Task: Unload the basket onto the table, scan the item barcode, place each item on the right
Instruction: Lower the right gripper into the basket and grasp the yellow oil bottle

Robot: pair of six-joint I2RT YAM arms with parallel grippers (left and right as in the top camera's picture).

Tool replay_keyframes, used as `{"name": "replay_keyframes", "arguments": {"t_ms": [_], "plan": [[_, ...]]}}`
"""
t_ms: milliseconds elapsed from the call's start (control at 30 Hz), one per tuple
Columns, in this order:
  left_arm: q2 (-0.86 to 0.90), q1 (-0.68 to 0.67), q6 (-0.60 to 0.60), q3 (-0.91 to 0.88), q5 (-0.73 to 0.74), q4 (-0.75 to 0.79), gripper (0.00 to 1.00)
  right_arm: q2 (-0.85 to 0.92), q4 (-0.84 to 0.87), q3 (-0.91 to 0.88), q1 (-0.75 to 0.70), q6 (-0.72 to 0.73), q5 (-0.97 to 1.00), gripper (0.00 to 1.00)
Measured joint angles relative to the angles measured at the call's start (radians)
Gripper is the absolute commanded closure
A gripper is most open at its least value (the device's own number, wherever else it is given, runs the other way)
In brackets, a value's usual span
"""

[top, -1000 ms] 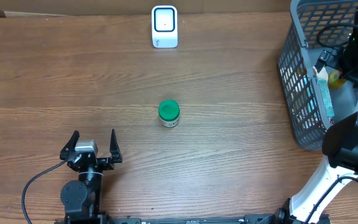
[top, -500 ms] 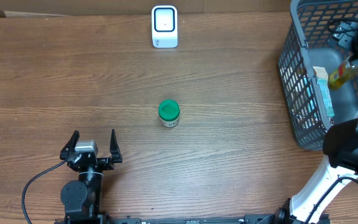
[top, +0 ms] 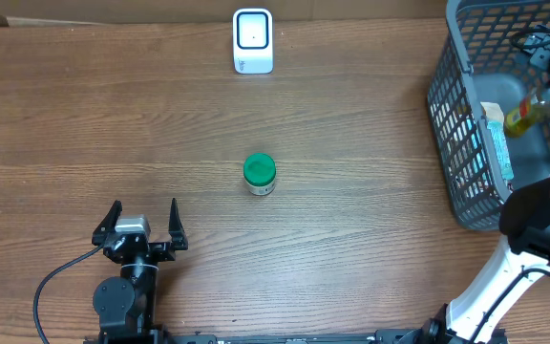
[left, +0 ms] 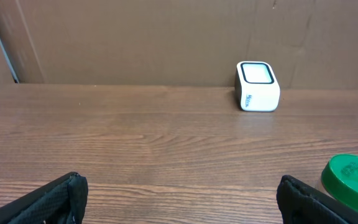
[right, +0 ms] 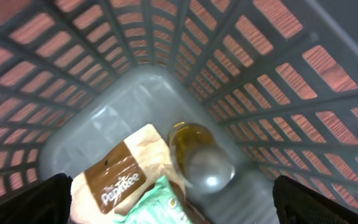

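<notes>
A white barcode scanner (top: 253, 41) stands at the far middle of the table, also in the left wrist view as the scanner (left: 257, 86). A small jar with a green lid (top: 259, 174) stands mid-table, its lid (left: 353, 177) at the right edge of the left wrist view. My left gripper (top: 141, 227) rests open near the front left, nothing between its fingers. My right gripper (right: 179, 208) hangs open inside the grey basket (top: 466, 105), above a yellow bottle (right: 201, 158) and a brown-and-tan snack bag (right: 126, 177), touching neither.
The basket's mesh walls (right: 73, 68) close in around the right gripper on all sides. The right arm (top: 533, 229) rises from the front right corner and bends over the basket rim. Cardboard panels (left: 166, 37) back the table's far edge.
The right arm has shifted toward the far side inside the basket, uncovering the yellow bottle. The left arm, jar and scanner have not moved.
</notes>
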Motion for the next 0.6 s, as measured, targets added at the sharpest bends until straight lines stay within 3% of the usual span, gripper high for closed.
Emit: {"name": "replay_keyframes", "arguments": {"t_ms": [167,400,600], "plan": [[0.000,0.000,0.000,0.000,0.000,0.000,0.01,0.006,0.026,-0.042,-0.051,-0.002,-0.011,0.01],[0.000,0.000,0.000,0.000,0.000,0.000,0.00,0.012,0.068,-0.088,-0.107,-0.002,-0.090,0.11],[0.000,0.000,0.000,0.000,0.000,0.000,0.00,0.012,0.089,-0.112,-0.107,-0.004,-0.109,0.11]]}}
